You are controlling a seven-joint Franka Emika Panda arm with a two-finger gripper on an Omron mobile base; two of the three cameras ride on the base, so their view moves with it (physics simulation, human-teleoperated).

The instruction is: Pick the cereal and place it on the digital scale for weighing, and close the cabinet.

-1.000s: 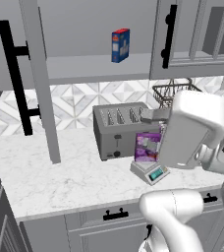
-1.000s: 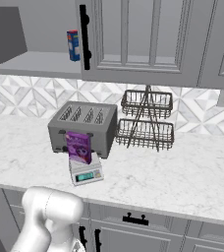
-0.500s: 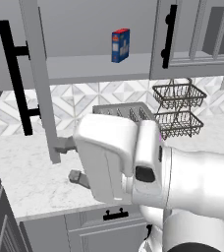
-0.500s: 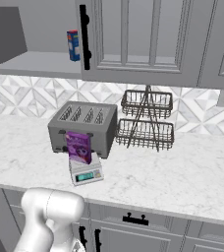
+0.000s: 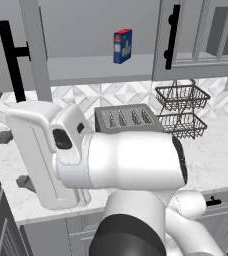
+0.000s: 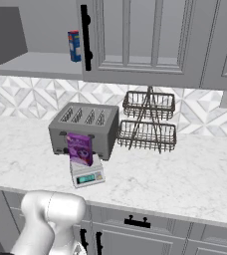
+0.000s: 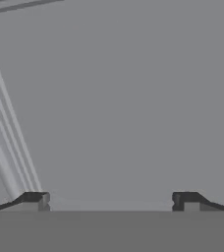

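Note:
The purple cereal [image 6: 80, 148] stands upright on the digital scale [image 6: 87, 175], just in front of the toaster, with nothing holding it. The upper cabinet's left door [image 5: 32, 55] hangs open, its long black handle [image 5: 12, 60] facing out, and the shelf inside is exposed. My gripper [image 5: 14, 160] is open and empty at the left, pointing toward that open door. In the hand view my gripper [image 7: 110, 199] faces a flat grey door panel [image 7: 124, 98] at close range. The right cabinet door [image 6: 135, 40] is shut.
A blue box with a red top [image 5: 122, 46] stands on the cabinet shelf. A grey four-slot toaster [image 6: 83, 127] and a two-tier wire basket rack [image 6: 149, 122] sit on the marble counter [image 6: 185, 174]. My arm's white body takes up the middle of the left base view.
My arm has swung left, away from the scale and toward the open cabinet door. The cereal stays on the scale. My gripper has stayed open.

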